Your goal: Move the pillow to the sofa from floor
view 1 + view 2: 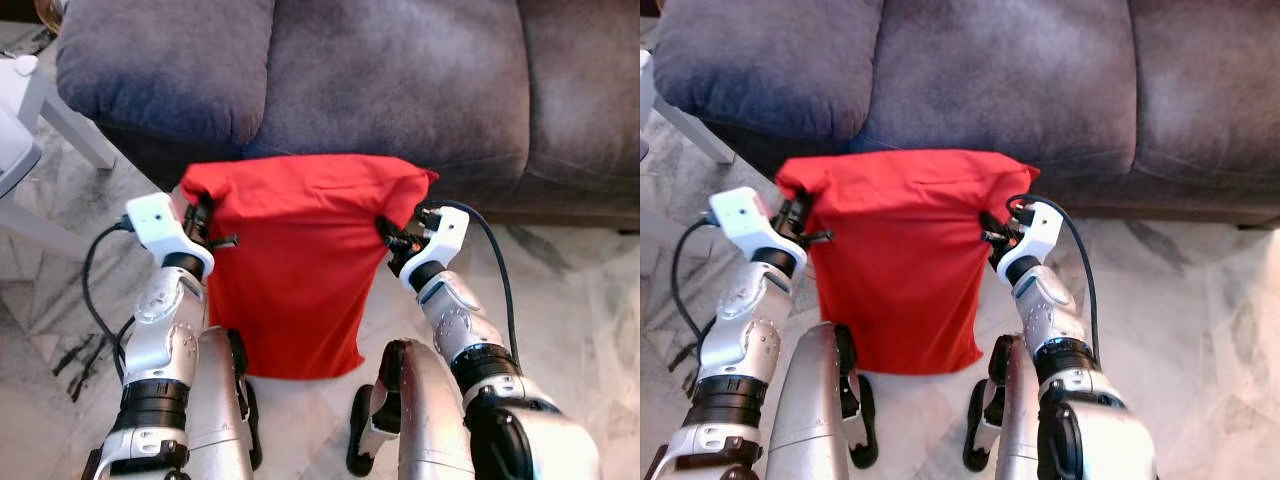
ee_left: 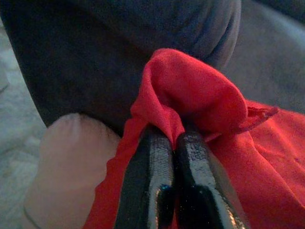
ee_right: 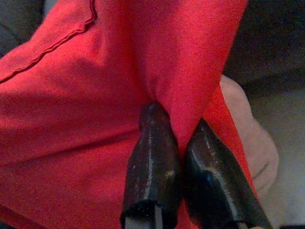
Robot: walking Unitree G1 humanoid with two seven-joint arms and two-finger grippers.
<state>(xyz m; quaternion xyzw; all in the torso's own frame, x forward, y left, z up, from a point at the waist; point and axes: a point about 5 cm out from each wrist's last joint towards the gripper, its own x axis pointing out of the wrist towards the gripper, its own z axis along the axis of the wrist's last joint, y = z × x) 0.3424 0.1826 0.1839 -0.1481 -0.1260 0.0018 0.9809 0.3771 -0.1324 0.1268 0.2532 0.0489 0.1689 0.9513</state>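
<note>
Before sofa point(image 1: 400, 80), gripper-pinched red pillow point(image 1: 295, 270)

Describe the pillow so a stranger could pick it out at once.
Start at the grey sofa. Directly before its front edge hangs the pillow, pinched at its upper corners by the left gripper and right gripper. It is the lone bright red thing.

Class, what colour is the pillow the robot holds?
Red; the pillow shows best in the left eye view.

Red pillow point(image 1: 295, 270) — hanging upright, top edge folded over (fabric bunched at both upper corners) — before the grey sofa point(image 1: 400, 80).
</note>
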